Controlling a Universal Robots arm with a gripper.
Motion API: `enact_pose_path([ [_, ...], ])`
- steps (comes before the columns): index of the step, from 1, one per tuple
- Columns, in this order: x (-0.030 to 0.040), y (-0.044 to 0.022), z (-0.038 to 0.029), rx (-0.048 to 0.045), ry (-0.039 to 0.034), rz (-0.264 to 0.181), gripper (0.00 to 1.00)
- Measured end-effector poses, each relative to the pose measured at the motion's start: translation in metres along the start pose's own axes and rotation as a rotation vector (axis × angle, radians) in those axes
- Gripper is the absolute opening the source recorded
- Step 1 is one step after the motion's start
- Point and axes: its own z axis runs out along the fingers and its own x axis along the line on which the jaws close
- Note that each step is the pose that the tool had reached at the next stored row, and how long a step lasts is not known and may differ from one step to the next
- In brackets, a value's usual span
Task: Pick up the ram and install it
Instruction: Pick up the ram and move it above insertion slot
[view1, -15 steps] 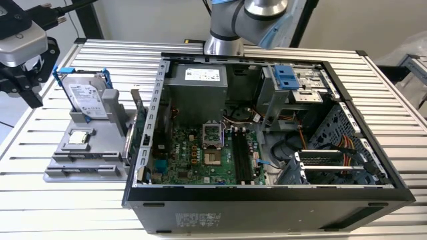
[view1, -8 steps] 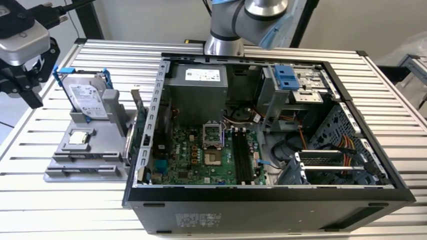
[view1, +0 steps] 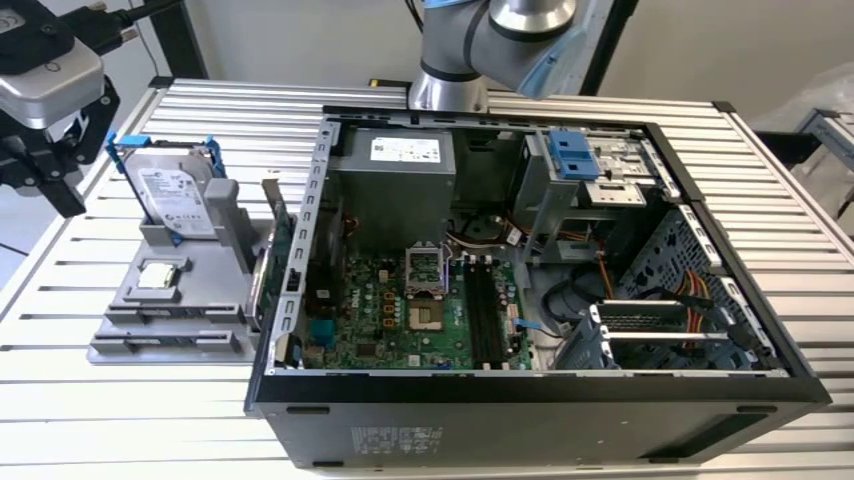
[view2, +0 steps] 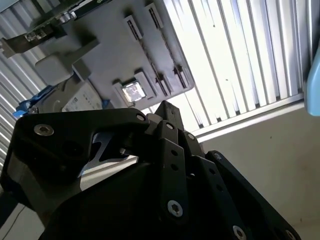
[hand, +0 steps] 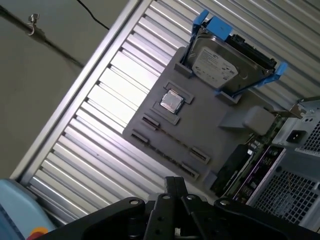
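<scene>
The ram is a pair of thin sticks lying in the long slotted supports at the front of the grey holder; in the first wrist view the ram shows as thin strips between pairs of grey end supports. My gripper hangs high at the exterior view's far left, above and beside the holder and well apart from the ram. In both wrist views the linkages meet at one point, so the gripper is shut with nothing in it.
On the holder stand a silver hard drive in a blue frame and a small square processor chip. The open computer case takes up the middle of the slatted table, with its motherboard exposed.
</scene>
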Motion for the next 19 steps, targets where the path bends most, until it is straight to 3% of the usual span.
enact_pose_path([
  [19, 0.0, 0.0001, 0.0, -0.0004, 0.0078, -0.114, 0.0],
])
